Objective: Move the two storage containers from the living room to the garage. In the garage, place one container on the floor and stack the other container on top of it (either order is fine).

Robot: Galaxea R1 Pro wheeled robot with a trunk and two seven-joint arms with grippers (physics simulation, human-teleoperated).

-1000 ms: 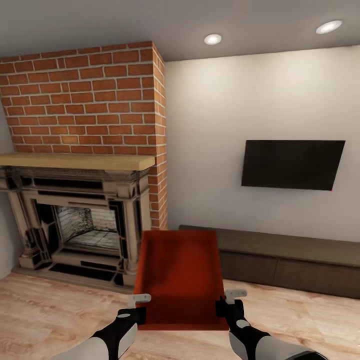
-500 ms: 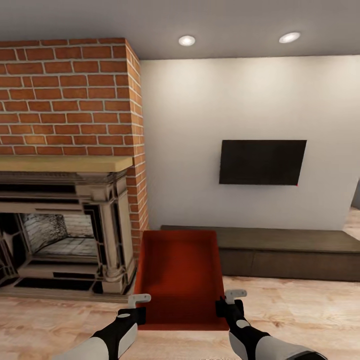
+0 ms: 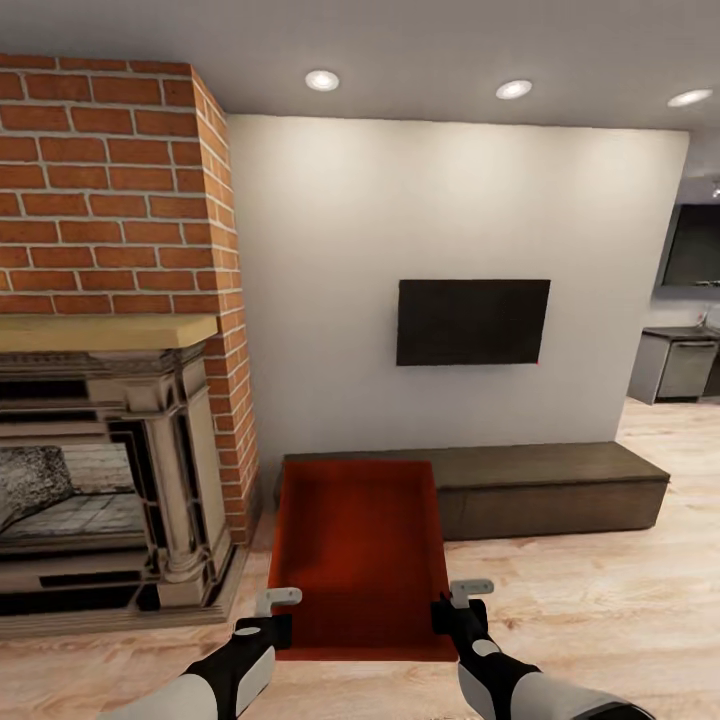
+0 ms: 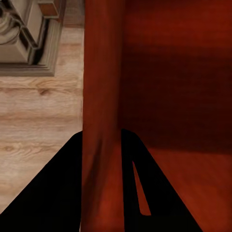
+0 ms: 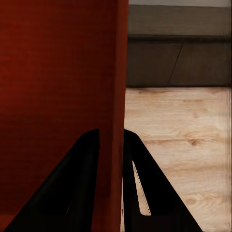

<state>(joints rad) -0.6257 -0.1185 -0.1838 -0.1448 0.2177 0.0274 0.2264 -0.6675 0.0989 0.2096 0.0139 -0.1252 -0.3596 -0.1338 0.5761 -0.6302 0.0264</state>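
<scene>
Between both grippers: bin (image 3: 360, 545), rigid, light-looking plastic; left fingers (image 4: 101, 193) and right fingers (image 5: 111, 188) each pinch a side wall.

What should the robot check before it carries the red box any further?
1. Left tool clamped on the storage container: ok; the left wrist view shows the fingers on either side of its wall.
2. Right tool clamped too: ok; it pinches the opposite wall.
3. Container held level between both arms: ok, its rim looks even.
4. Container has nothing loose inside: ok, bare bottom.
5. Way out of the living room: ok, an opening past the low cabinet shows on the right.
6. Second container's whereabouts: cannot tell.
</scene>
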